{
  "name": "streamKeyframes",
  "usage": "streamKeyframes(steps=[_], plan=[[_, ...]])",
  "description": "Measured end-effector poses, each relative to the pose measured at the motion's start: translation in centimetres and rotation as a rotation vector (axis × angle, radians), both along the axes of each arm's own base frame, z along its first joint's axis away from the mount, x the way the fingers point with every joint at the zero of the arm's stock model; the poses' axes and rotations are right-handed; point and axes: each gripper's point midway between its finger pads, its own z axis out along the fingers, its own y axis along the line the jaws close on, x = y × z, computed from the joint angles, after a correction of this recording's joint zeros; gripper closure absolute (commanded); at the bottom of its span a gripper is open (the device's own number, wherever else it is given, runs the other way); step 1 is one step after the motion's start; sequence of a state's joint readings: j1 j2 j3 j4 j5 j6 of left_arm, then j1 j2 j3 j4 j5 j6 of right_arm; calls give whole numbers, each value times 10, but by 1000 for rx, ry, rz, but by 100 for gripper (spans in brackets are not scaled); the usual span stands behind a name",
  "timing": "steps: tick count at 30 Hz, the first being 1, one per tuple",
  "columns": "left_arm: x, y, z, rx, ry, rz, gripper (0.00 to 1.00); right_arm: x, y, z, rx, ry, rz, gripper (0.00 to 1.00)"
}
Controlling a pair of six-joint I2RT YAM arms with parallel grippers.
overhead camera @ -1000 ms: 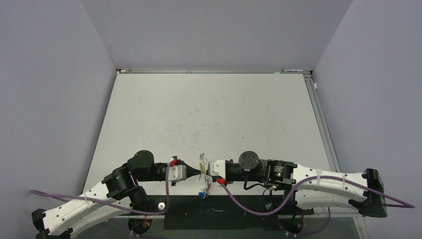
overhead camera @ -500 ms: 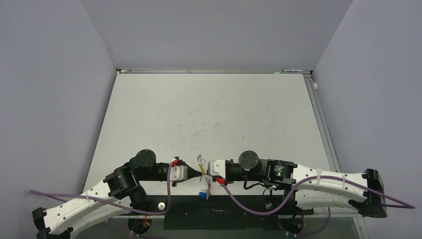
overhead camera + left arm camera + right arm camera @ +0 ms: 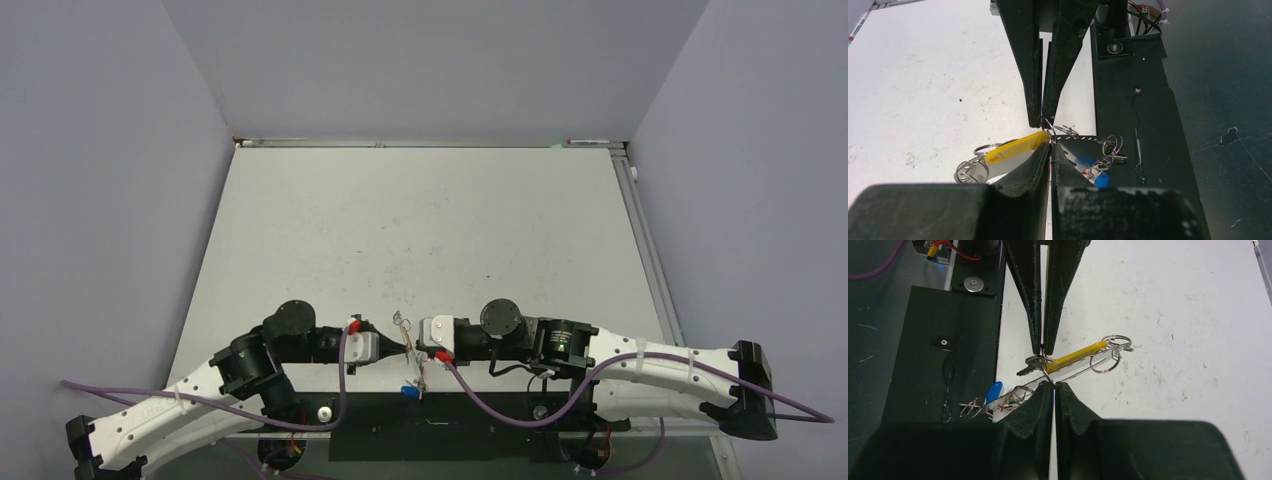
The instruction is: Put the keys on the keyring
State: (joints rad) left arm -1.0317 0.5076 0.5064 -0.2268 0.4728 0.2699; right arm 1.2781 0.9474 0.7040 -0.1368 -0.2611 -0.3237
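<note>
Both arms meet tip to tip over the near edge of the table (image 3: 420,220)

- left gripper (image 3: 1050,146): fingers narrow, pinched at the near end of the yellow-tagged key (image 3: 1077,354)
- right gripper (image 3: 1053,384): fingers narrow, pinched on what looks like the keyring (image 3: 1083,367), seen almost edge-on as a shiny band just below the yellow tag
- blue-tagged key (image 3: 994,390) hangs at the band's near end over the black plate (image 3: 923,340), among tangled wire rings; other tags there too hidden to name
</note>
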Motion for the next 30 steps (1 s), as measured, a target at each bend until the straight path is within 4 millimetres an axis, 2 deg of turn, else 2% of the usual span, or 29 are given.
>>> streamKeyframes(steps=[14, 15, 17, 19, 24, 30], plan=[[5, 1, -1, 5, -9, 29, 99, 4, 0, 6, 20, 42, -2, 95], [5, 1, -1, 4, -10, 30, 93, 3, 0, 6, 21, 42, 0, 95], [6, 2, 0, 2, -11, 37, 72, 3, 0, 6, 21, 42, 1, 95], [6, 2, 0, 0, -15, 39, 61, 3, 0, 6, 22, 43, 2, 95], [7, 4, 4, -17, -27, 51, 53, 3, 0, 7, 23, 42, 2, 95], [10, 7, 10, -43, -46, 72, 52, 3, 0, 7, 23, 43, 3, 95]])
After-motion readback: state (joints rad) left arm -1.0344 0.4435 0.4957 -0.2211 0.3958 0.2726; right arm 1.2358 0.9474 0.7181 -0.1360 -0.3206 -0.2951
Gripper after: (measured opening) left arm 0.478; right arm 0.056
